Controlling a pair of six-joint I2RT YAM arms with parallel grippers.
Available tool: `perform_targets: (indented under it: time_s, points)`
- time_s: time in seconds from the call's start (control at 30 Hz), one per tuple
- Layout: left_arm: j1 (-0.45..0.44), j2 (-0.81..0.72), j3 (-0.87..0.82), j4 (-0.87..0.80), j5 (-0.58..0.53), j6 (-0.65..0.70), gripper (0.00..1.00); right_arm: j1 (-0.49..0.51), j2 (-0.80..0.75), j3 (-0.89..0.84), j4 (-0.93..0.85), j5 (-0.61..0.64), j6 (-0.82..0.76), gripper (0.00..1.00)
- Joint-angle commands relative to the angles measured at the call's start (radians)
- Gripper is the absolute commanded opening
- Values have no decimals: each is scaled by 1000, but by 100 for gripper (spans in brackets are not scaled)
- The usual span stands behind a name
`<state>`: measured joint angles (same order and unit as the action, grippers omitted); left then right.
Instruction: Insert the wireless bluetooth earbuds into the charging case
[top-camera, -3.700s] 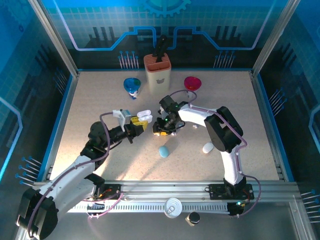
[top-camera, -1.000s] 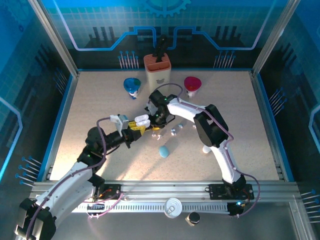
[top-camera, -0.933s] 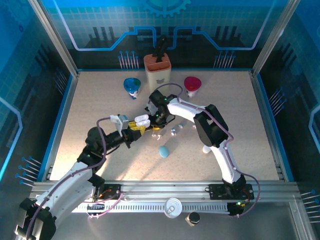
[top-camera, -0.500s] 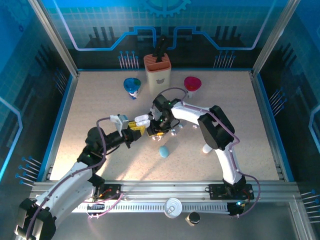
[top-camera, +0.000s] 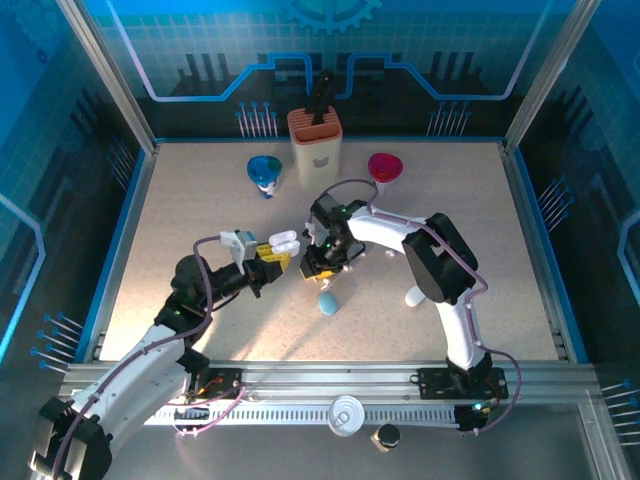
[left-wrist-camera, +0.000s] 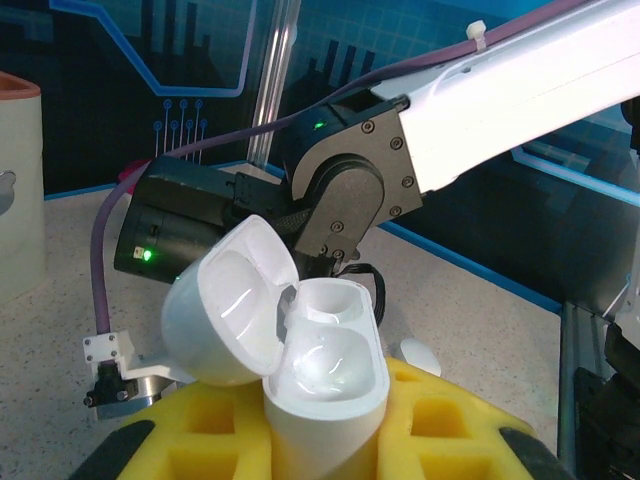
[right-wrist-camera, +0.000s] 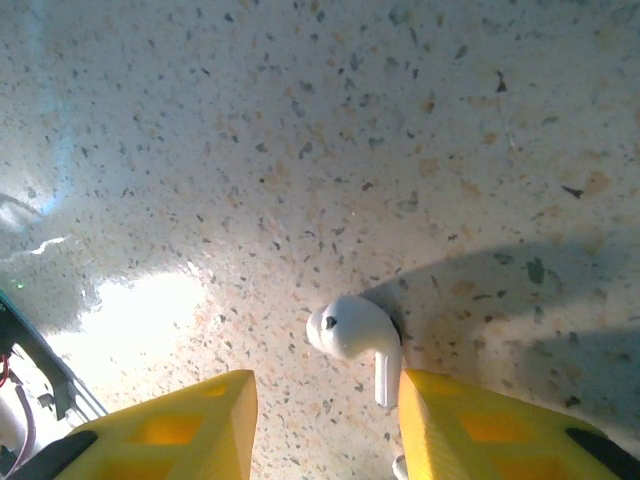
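Note:
My left gripper (left-wrist-camera: 325, 445) is shut on the open white charging case (left-wrist-camera: 328, 365), which stands upright between its yellow pads. The case's lid (left-wrist-camera: 232, 300) is flipped back to the left and both wells look bare. From above, the case (top-camera: 283, 240) sits left of centre, held high above the table by the left gripper (top-camera: 272, 256). My right gripper (top-camera: 322, 268) is low over the table just right of the case. Its yellow pads stand apart around one white earbud (right-wrist-camera: 352, 330) lying on the speckled table. The right pad (right-wrist-camera: 470, 425) is against the earbud's stem; the left pad (right-wrist-camera: 190, 425) is clear of it.
A blue case (top-camera: 327, 302) lies just in front of the right gripper and a white case (top-camera: 416, 295) lies farther right. At the back stand a knife block (top-camera: 315, 140), a blue bowl (top-camera: 264, 170) and a red bowl (top-camera: 385, 167). The right arm's wrist (left-wrist-camera: 340, 190) is close behind the held case.
The right gripper has shifted slightly, low over the table, and its jaws have stayed about as open, around an earbud. The left arm and case have stayed put.

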<state>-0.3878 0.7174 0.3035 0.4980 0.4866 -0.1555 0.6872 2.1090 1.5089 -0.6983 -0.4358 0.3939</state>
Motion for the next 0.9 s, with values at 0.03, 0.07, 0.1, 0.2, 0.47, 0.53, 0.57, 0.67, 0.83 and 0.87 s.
perform_targets:
  time_s: [0.03,0.07,0.1,0.2,0.47,0.53,0.57,0.67,0.83,0.87]
  points:
    - [7,-18,-12,-3,-10,8,0,10,-33,54,-62,18,-34,41]
    - [7,-19,-11,-8,-9,11,0,11,-23,75,-78,23,-42,42]
    - [8,-21,-10,-17,-6,13,0,12,-10,99,-96,28,-49,42]
    - [7,-28,-10,-36,-4,22,0,15,31,164,-140,44,-68,42]
    - [9,-47,-14,-52,-2,20,0,26,133,296,-241,59,-95,40]
    - [8,-48,-15,-52,0,20,0,29,149,308,-258,58,-96,38]
    - [8,-47,-17,-50,-2,20,0,32,156,312,-268,56,-98,38]
    - [9,-47,-23,-43,-2,18,0,36,177,314,-289,48,-97,36]
    - [8,-45,-32,-29,-2,12,0,40,192,300,-290,70,-79,32]
    - [7,-45,-34,-28,-3,13,0,40,197,300,-290,74,-74,31]
